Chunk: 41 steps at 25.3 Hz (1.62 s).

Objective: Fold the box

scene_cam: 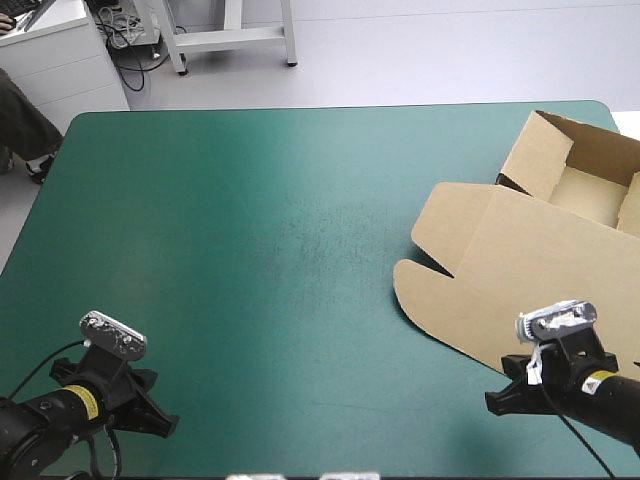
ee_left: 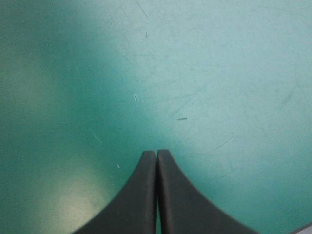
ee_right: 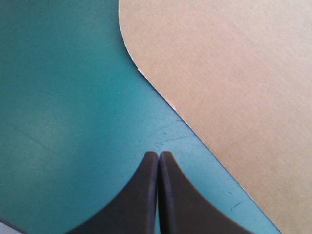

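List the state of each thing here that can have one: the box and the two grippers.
box: an open tray with walls raised, near the table's far right corner.
lid: unfolded, lying flat on the teal-green cover.
left gripper: shut, holding nothing, over bare cover.
right gripper: shut, holding nothing, beside the lid's edge and clear of it.

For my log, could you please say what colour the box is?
Brown; the box shows best in the high view.
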Each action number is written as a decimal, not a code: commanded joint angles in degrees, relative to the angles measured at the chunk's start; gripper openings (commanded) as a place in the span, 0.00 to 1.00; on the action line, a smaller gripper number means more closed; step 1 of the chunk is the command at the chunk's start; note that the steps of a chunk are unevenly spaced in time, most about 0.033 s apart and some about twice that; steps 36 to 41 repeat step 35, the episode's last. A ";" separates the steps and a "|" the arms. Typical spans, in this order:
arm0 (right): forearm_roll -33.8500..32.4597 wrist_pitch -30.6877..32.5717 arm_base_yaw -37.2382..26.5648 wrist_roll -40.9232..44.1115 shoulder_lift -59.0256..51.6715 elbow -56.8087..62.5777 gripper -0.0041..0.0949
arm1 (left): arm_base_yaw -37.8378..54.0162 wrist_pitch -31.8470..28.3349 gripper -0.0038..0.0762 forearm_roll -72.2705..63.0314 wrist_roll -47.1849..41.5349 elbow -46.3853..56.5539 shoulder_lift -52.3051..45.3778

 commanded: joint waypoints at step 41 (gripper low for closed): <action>1.62 -6.56 0.08 -2.31 -19.88 8.39 0.02 | -0.06 -8.47 0.01 -3.26 -0.98 5.87 0.21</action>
